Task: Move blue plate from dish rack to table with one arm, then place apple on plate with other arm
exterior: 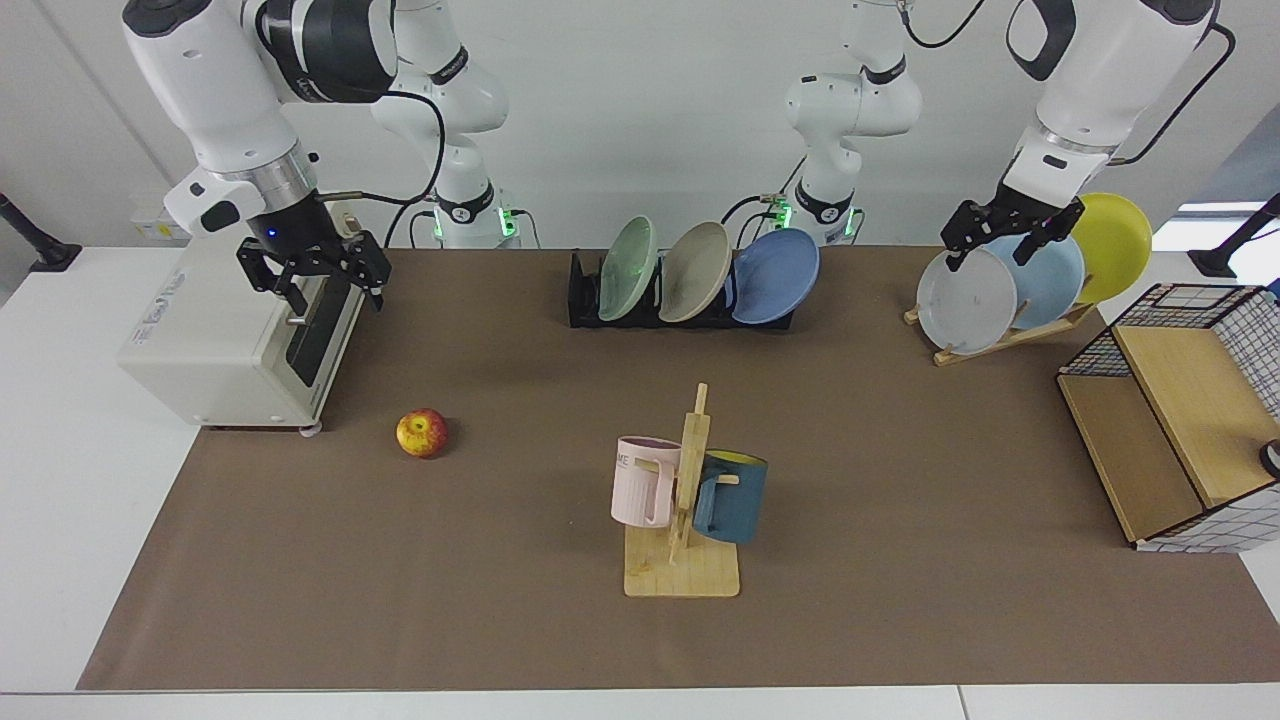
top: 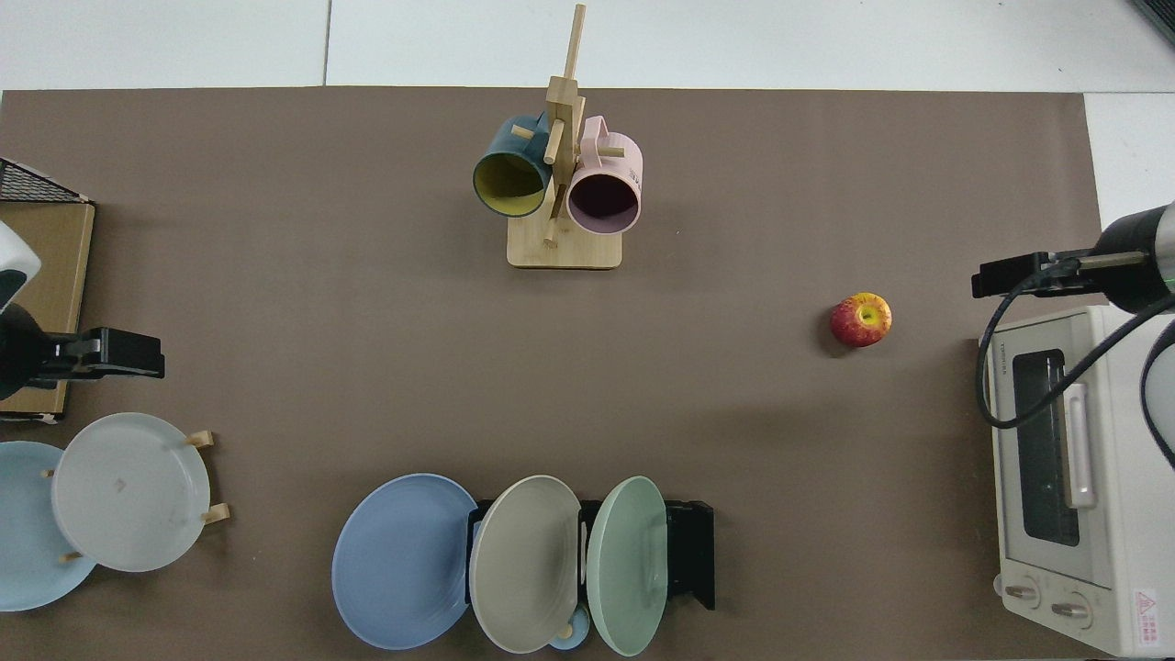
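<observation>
The dish rack (exterior: 670, 300) stands at the far middle of the table (exterior: 900, 620), holding three leaning plates with the blue plate (exterior: 775, 276) at its end toward the wooden plate stand (exterior: 1000, 335). The mug tree (exterior: 683, 520) stands nearer the camera in the facing view. The apple (exterior: 421, 432) lies on the mat beside the oven (exterior: 240, 340), well apart from the rack.
</observation>
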You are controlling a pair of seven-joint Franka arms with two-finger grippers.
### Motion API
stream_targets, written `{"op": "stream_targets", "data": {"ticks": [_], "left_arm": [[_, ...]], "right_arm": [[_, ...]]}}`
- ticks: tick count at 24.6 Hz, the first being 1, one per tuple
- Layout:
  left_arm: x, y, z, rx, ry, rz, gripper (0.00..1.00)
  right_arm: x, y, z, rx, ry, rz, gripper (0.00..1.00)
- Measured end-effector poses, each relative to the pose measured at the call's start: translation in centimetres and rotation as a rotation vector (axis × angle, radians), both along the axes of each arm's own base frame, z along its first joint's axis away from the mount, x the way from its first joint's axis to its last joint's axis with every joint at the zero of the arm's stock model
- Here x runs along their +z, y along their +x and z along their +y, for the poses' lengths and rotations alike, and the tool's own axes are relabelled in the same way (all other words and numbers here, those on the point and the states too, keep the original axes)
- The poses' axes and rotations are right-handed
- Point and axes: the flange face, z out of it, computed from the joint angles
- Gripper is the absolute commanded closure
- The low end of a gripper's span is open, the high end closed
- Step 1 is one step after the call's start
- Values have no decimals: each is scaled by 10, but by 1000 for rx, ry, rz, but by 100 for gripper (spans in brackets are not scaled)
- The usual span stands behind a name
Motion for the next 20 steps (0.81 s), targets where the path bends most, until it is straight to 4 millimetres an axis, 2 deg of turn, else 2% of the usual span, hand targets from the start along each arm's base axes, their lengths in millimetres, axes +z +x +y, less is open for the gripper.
{"op": "stream_targets", "data": {"ticks": [12, 15, 17, 20], "left_arm": [[5, -3, -19, -34, 7, -6, 1], [3, -9, -22, -51, 57, 27, 1], [2, -15, -30, -61, 113, 49, 1], [-2, -28, -54, -72, 175, 58, 1]], "right_arm": [[0, 0, 0, 0, 0, 0, 0], [0, 0, 0, 0, 0, 0, 0], [0, 0, 0, 0, 0, 0, 0], [0, 0, 0, 0, 0, 0, 0]]}}
